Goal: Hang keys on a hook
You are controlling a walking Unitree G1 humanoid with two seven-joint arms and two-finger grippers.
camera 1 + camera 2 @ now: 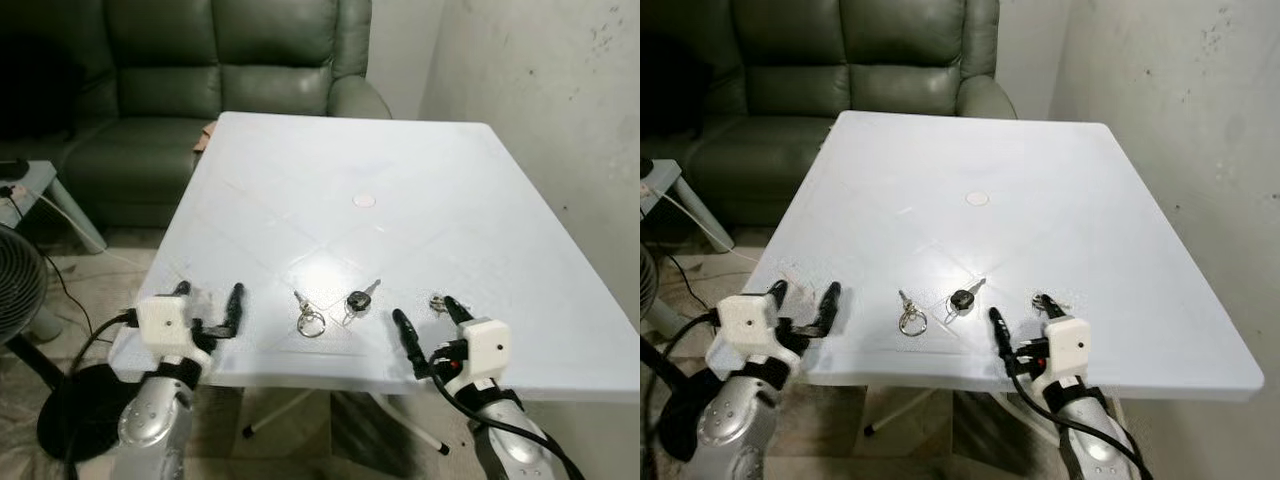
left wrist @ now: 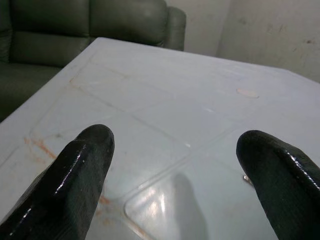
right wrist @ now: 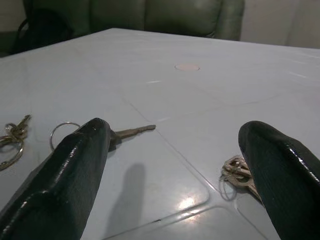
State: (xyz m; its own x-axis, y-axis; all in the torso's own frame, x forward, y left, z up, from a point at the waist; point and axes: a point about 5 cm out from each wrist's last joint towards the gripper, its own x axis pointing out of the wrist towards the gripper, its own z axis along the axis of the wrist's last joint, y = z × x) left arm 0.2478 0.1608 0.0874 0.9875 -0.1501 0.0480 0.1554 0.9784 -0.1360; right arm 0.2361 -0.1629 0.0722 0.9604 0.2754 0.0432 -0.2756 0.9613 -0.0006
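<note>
Three sets of keys lie near the front edge of the white table (image 1: 330,170). A silver key on a ring (image 1: 308,318) is on the left, a black-headed key (image 1: 358,298) in the middle, and a small key bunch (image 1: 438,301) on the right. My right gripper (image 1: 425,310) hovers open at the table's front edge. Its right finger is next to the small bunch (image 3: 239,170), and the black-headed key (image 3: 131,132) lies beyond its left finger. My left gripper (image 1: 208,297) is open over the front left corner, holding nothing.
A dark green sofa (image 1: 230,70) stands behind the table. A fan (image 1: 15,285) and a small side table (image 1: 30,180) with a cable are on the floor to the left. A white wall (image 1: 560,80) runs along the right. A round mark (image 1: 364,200) sits mid-table.
</note>
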